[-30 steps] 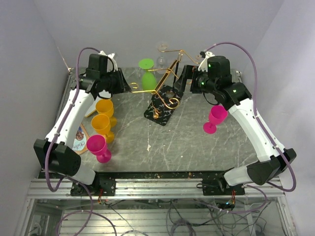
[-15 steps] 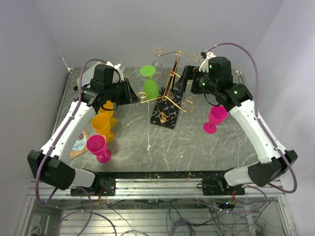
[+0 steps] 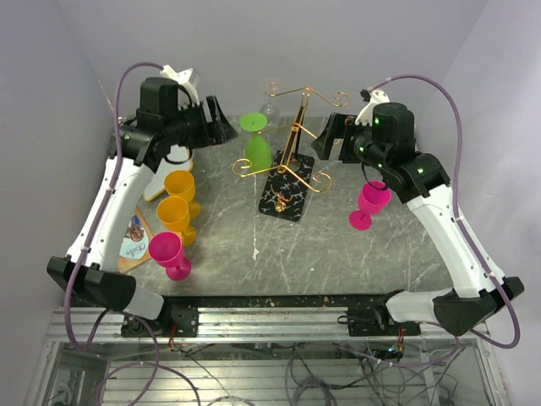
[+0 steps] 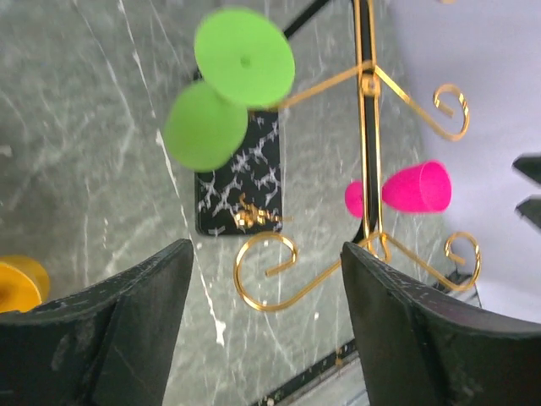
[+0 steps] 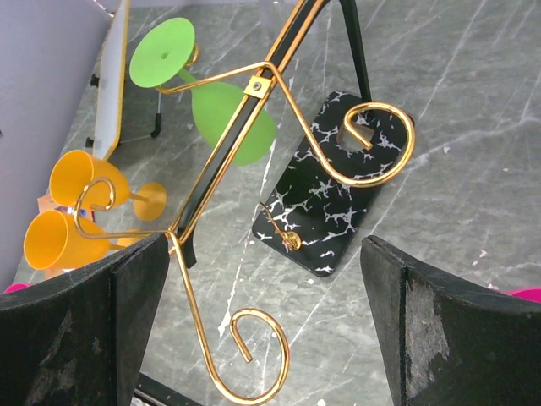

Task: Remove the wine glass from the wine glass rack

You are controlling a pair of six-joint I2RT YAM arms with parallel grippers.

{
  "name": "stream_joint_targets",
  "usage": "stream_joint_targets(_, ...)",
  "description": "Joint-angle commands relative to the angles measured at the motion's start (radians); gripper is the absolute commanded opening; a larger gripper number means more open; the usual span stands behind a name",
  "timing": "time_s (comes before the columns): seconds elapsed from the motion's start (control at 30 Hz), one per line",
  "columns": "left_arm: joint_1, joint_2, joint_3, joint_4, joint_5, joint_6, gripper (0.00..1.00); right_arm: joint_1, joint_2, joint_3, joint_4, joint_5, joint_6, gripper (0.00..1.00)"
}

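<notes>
**Green glass on the rack, both grippers wide and empty**

From the overhead view I see the wine glass rack [image 3: 292,142] standing near the back middle of the table [image 3: 338,245], with its black veined base flat on the surface and its gold arms spread to both sides. The green wine glass [image 3: 257,149] hangs upside down from an arm on the rack's left side, foot up and bowl down, above the table.

My left gripper [image 3: 222,131] sits just to the left of the green glass, near it but not touching. Its jaws are spread wide with nothing between them, and its wrist view looks across at the glass and the gold hooks.

My right gripper [image 3: 326,140] is beside the rack on the other side, apart from the post, jaws also wide and empty.

A pink glass [image 3: 369,203] stands upright under my right arm. Two orange glasses [image 3: 177,199] and another pink one [image 3: 167,253] stand at the left.
</notes>
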Motion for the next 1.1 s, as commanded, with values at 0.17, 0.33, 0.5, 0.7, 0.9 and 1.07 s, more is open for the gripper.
stream_joint_targets(0.17,0.054,0.243,0.235,0.072,0.041,0.059,0.87,-0.004,-0.047,-0.035,0.019,0.052,-0.024,0.96)
stream_joint_targets(0.33,0.064,0.347,0.285,0.155,0.089,0.025,0.85,-0.004,-0.065,-0.042,0.008,0.070,-0.031,0.96)
stream_joint_targets(0.5,0.065,0.427,0.303,0.223,0.122,-0.029,0.81,-0.004,-0.073,-0.043,0.006,0.059,-0.027,0.96)
stream_joint_targets(0.7,0.082,0.489,0.253,0.359,0.227,-0.164,0.68,-0.004,-0.077,-0.038,-0.001,0.060,-0.028,0.96)
stream_joint_targets(0.9,0.083,0.490,0.220,0.383,0.225,-0.187,0.56,-0.004,-0.081,-0.039,-0.004,0.062,-0.028,0.96)
stream_joint_targets(1.07,0.083,0.487,0.190,0.387,0.238,-0.196,0.52,-0.004,-0.080,-0.044,0.001,0.057,-0.025,0.96)
